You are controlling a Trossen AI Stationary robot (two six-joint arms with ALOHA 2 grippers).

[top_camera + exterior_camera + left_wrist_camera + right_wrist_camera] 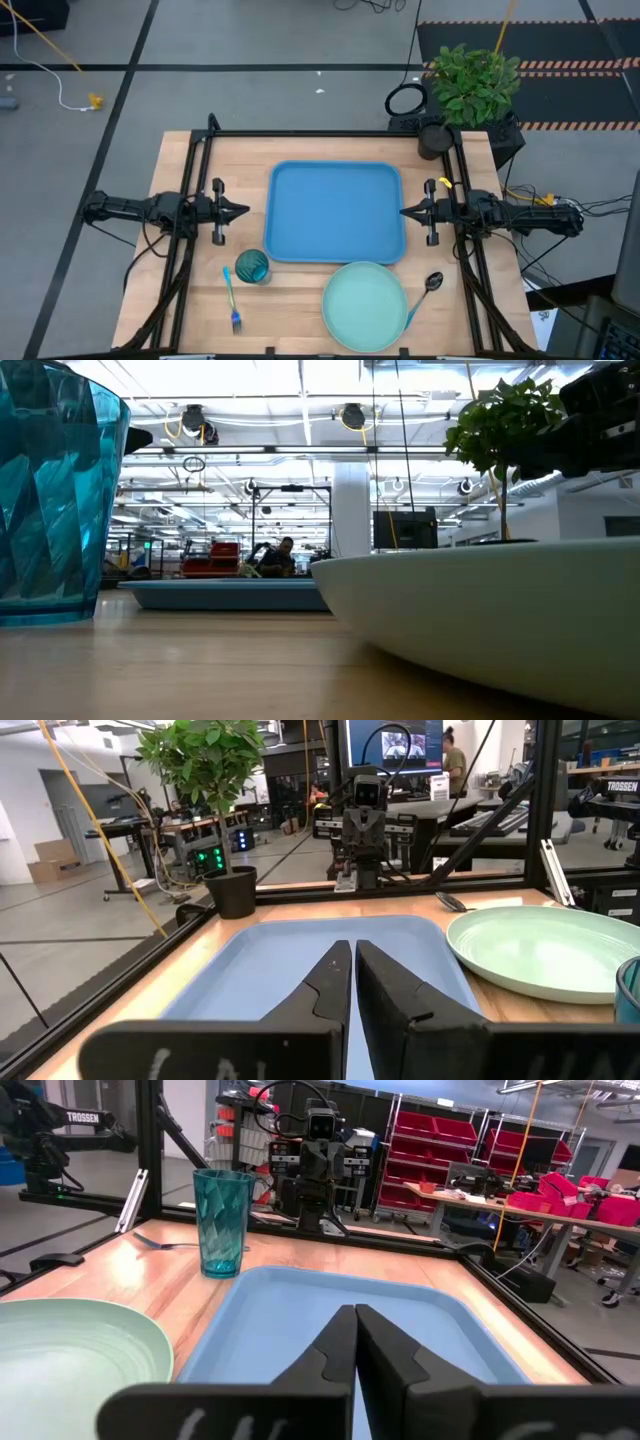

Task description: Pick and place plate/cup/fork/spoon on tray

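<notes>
Pincers first: your left pincer (243, 210) sits at the left of the high view, tips just beside the tray's left rim, and its two fingers (330, 982) are pressed together with nothing between them. Your right pincer (405, 211) mirrors it at the right of that view, tips close to the tray's right rim, its fingers (345, 1342) likewise clenched on nothing. The two point at each other across the tray.

Between them you see the tray (336, 212) at the middle of the table (290, 315), bare inside. Below it in the high view, the plate (364, 305) lies at lower centre, its upper edge touching or just overlapping the tray's lower rim. The spoon (423, 295) lies just right of the plate, bowl toward upper right, handle running down along the plate's edge. The cup (252, 267) stands upright at lower left, just off the tray's lower left corner. The fork (232, 300) lies just left of the cup, tines toward the bottom of the frame.

A potted plant (471, 85) stands at the table's upper right corner.
</notes>
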